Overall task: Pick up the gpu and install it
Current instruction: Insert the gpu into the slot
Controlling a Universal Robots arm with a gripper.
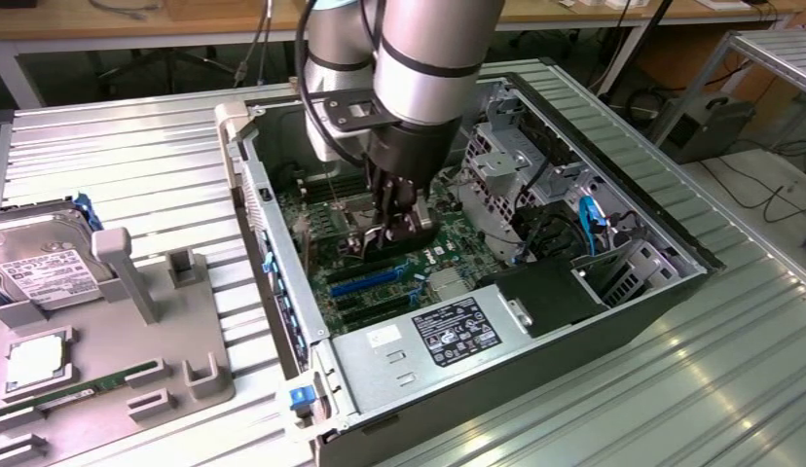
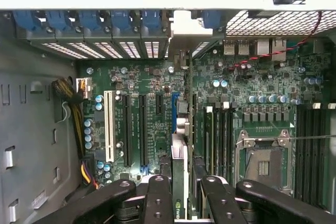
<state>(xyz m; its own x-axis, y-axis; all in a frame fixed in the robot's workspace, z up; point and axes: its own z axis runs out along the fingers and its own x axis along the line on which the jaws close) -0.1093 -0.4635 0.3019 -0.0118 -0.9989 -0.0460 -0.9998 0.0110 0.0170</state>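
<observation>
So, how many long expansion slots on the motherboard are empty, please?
3: one white slot and two black slots beside it. The gripper may hide more.

thin dark gpu (image 2: pixel 179 182) on edge, silver bracket end at rear slots, standing over motherboard slot

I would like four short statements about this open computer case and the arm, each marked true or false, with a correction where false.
1. The gripper holds the thin dark gpu card edge-on above the green motherboard. True.
2. The silver boxy hard drive with a white label lies inside the open metal computer case. False: it rests outside, on the grey holder at the exterior view's left.
3. The processor socket carries a cooler. False: it is bare.
4. The white expansion slot is unoccupied. True.
</observation>
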